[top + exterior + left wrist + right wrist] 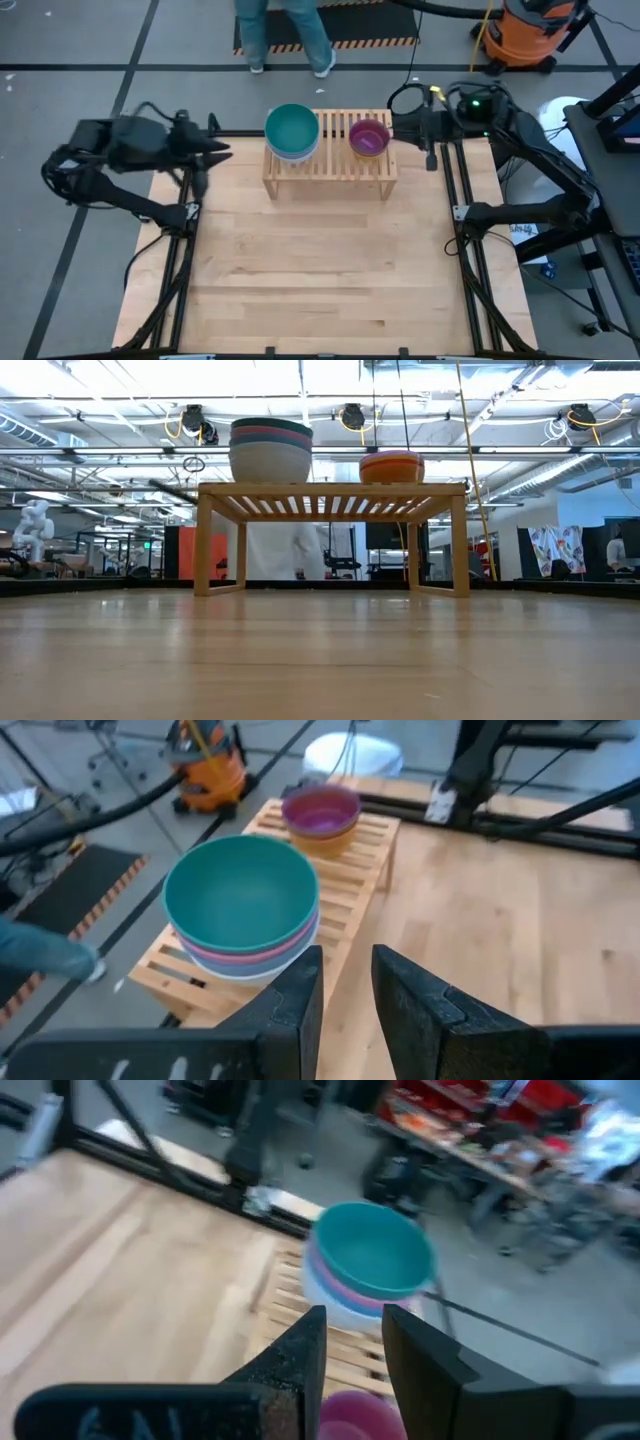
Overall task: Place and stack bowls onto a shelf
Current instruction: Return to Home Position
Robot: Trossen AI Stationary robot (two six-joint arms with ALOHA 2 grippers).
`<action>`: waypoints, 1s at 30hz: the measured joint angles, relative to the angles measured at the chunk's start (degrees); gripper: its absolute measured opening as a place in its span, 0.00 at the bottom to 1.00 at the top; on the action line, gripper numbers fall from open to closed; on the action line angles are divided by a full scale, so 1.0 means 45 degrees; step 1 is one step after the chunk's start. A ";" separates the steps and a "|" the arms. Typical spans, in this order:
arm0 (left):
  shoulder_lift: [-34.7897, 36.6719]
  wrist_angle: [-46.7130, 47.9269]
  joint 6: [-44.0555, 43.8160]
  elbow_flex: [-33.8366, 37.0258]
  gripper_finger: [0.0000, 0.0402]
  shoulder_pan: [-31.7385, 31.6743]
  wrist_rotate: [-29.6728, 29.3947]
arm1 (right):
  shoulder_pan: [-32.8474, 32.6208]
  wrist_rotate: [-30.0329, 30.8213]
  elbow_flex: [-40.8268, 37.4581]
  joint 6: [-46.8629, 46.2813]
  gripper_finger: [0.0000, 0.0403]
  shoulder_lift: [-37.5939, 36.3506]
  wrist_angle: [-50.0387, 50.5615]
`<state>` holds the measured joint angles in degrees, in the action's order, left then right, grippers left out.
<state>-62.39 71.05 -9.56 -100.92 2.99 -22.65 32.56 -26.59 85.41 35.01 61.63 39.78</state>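
**Both grippers are hovering empty at the two ends of the loaded shelf.**

The bowls are sitting in two stacks on the shelf (330, 165): the teal-topped stack (292, 132) at its left end and the purple-topped stack (369, 138) toward its right end, with bare shelf between them. The left gripper (218, 150) is hanging just off the shelf's left end, its fingers a little apart and gripping nothing. The right gripper (400, 125) is hanging just beside the shelf's right end, its jaws likewise slightly parted and empty. The shelf's long axis is running from one gripper to the other, so each stack is lying straight ahead of the nearer jaws: teal for the left arm, purple for the right. Going home is therefore looking like a matter of each arm backing straight away from the shelf, not sweeping along it.
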 joint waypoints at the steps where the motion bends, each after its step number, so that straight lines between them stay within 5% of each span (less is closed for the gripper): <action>1: 0.0208 -0.0006 0.0024 0.0000 0.24 0.0089 0.0001 | 0.0000 0.0302 0.0005 -0.0012 0.23 -0.0211 -0.0012; 9: 0.1634 0.0011 0.0151 0.0005 0.24 0.0643 0.0009 | 0.0000 0.2230 0.0005 -0.0538 0.23 -0.2030 0.0136; 18: 0.2795 -0.0015 0.0324 0.0005 0.24 0.0781 0.0005 | 0.0000 0.2236 0.0005 -0.1157 0.23 -0.3594 0.0154; 30: 0.3056 0.0254 -0.0259 0.0010 0.24 0.0772 0.0258 | -0.0010 0.2224 0.0005 -0.5300 0.23 -0.4226 0.0184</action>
<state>-48.64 72.19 -10.72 -100.88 6.46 -21.49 32.51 -16.59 85.43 11.16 42.61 40.60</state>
